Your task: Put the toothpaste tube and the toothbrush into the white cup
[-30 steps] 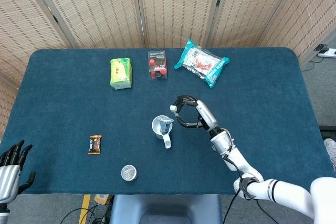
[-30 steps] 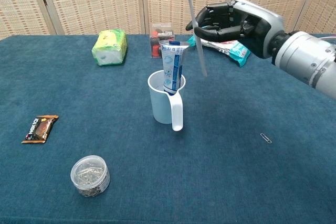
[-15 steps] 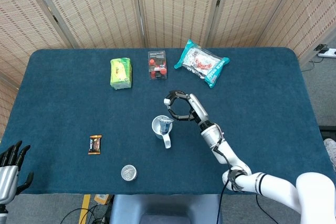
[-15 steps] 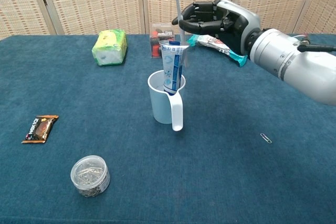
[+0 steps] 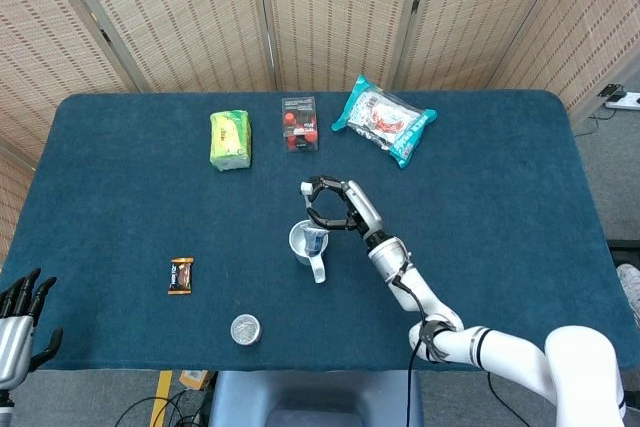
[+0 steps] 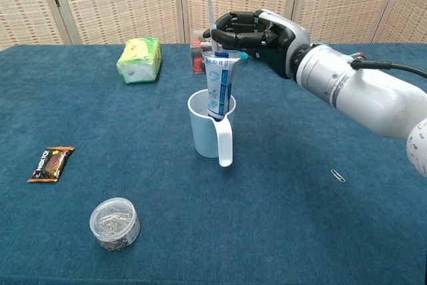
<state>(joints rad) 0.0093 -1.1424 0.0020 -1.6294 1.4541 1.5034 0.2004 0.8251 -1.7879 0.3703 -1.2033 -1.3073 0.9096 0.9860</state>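
Note:
The white cup (image 6: 209, 129) (image 5: 306, 243) stands mid-table with its handle toward me. A blue and white toothpaste tube (image 6: 219, 88) stands upright inside it. My right hand (image 6: 257, 34) (image 5: 332, 206) hovers just above and behind the cup, pinching a white toothbrush (image 6: 211, 6) upright, bristles on top. The brush's lower end drops behind the tube, over the cup's mouth; whether it is inside the cup is hidden. My left hand (image 5: 20, 322) rests at the table's near left corner, holding nothing, fingers apart.
A green packet (image 6: 139, 59), a clear box with red items (image 6: 200, 48) and a teal snack bag (image 5: 384, 119) lie along the far side. A brown candy bar (image 6: 51, 163), a small round jar (image 6: 115, 222) and a paperclip (image 6: 338, 175) lie nearer.
My right hand has carried the toothbrush leftward from beside the cup to right above it. The brush went from tilted to nearly upright. The left hand stayed still.

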